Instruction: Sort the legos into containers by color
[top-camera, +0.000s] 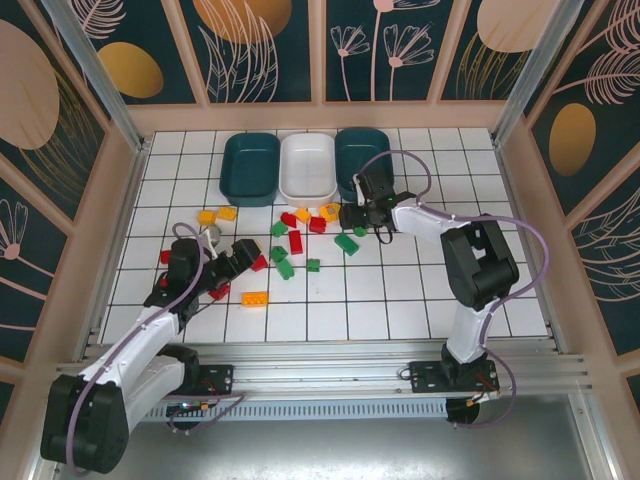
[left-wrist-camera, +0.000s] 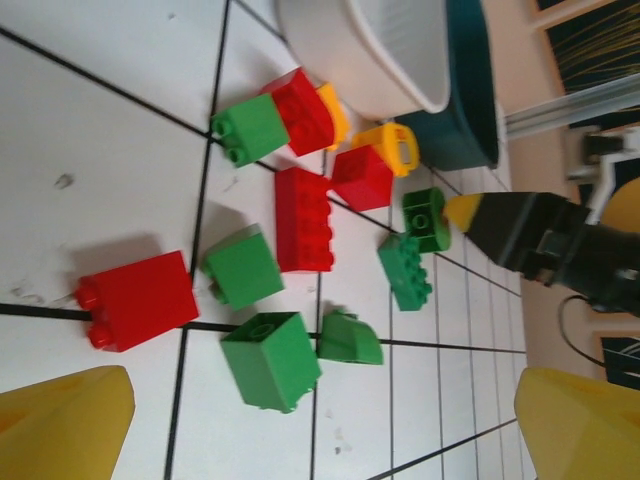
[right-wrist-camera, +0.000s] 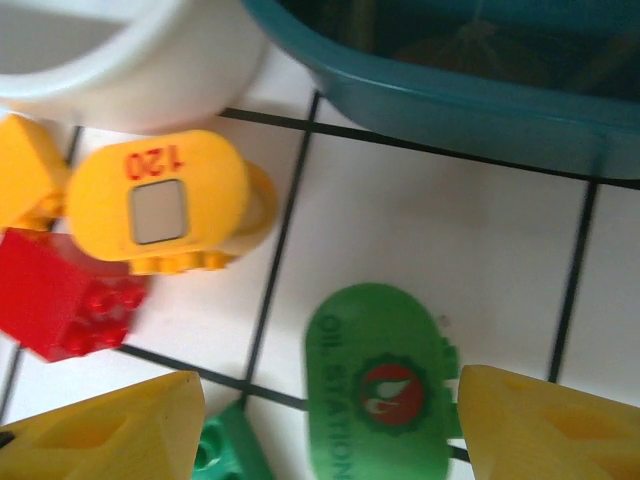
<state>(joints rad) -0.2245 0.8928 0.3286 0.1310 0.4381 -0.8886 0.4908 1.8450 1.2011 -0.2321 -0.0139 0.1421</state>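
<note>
While the legos lie loose on the worktop, both grippers hang open above them.
The left gripper spreads its fingers wide before studded red and green bricks, likely lining up a pick. Beyond, the right gripper, jaws apart, straddles a flat green oval plate beside a glossy orange piece, just short of the smooth, rounded white tray and teal trays.

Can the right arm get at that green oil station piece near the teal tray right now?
Probably yes. The right gripper hangs just above the green oil station piece, jaws open on either side of it. The piece lies flat and uncovered; the yellow 120 piece sits apart from it.
</note>
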